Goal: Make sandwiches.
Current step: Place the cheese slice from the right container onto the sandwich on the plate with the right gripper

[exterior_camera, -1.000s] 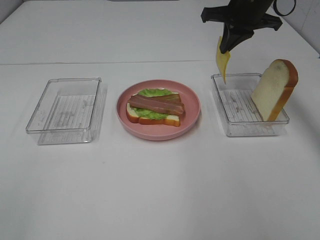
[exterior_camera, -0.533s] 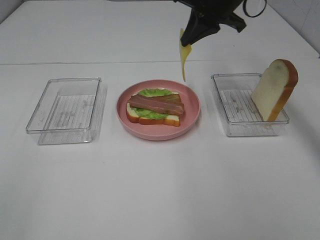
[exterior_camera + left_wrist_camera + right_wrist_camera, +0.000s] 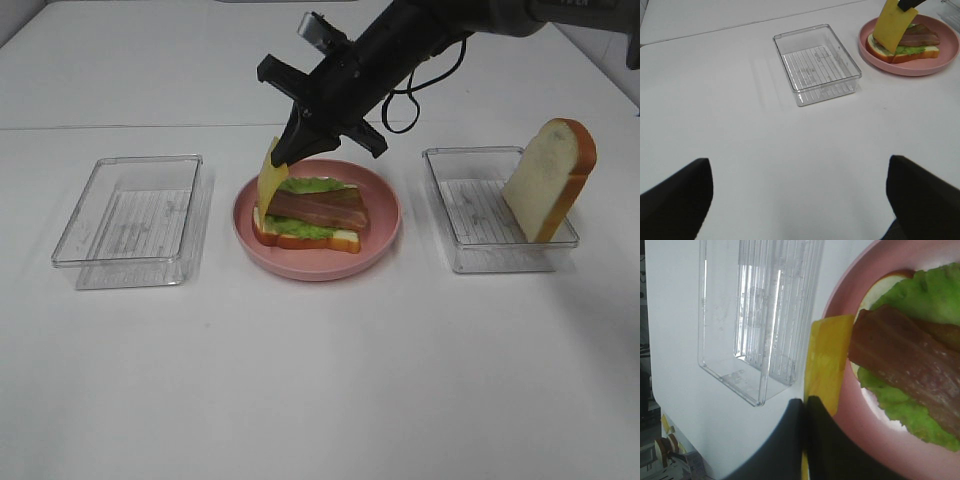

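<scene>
The open sandwich (image 3: 310,215) lies on the pink plate (image 3: 385,232): a bread slice, green lettuce (image 3: 920,295) and brown bacon (image 3: 905,360) on top. My right gripper (image 3: 290,148) reaches across above the plate's left side, shut on a yellow cheese slice (image 3: 269,178) that hangs down over the sandwich's left end. The right wrist view shows the cheese (image 3: 825,365) pinched between the shut fingers (image 3: 812,412). A second bread slice (image 3: 550,180) leans upright in the right clear tray (image 3: 470,255). My left gripper (image 3: 797,165) hangs open over bare table, holding nothing.
An empty clear tray (image 3: 130,220) sits left of the plate, also seen as the tray (image 3: 815,65) in the left wrist view. White table surface stretches in front of the plate and both trays.
My right arm has swung left from above the right tray, carrying the cheese down to the left end of the sandwich. The left arm has not moved.
</scene>
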Tool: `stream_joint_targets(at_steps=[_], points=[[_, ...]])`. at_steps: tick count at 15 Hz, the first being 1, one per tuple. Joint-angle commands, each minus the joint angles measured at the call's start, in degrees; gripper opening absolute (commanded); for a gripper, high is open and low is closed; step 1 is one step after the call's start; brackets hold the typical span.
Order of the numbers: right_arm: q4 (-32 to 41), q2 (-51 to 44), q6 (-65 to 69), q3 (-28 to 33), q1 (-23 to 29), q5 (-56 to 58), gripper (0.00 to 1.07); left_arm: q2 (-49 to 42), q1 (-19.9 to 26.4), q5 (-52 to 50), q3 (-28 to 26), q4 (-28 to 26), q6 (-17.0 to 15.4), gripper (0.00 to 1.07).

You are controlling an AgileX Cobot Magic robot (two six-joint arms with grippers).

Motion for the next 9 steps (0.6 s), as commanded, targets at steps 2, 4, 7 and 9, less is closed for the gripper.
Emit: stream_joint_targets(at_steps=[2,4,7,9], points=[[-5.9,0.6,3.2,-0.2,-0.1,-1.1,0.0,-1.3,-0.1,-0.3,0.1,-0.1,-0.5,0.89],[-16.1,-0.1,8.9,-0.2,-0.1,-1.0,0.0,-1.3,-0.1,-0.3,0.1,-0.1,-0.5,0.89],[-18.5,-0.3,9.3,-0.2,-0.1,-1.0,0.0,-1.3,-0.1,-0.3,0.1,-0.1,-0.5,0.89],[-19.5,-0.3,10.1,-0.2,-0.1,-1.5,0.2,-1.3,-0.1,-0.3,0.1,-0.1,-0.5,0.89]])
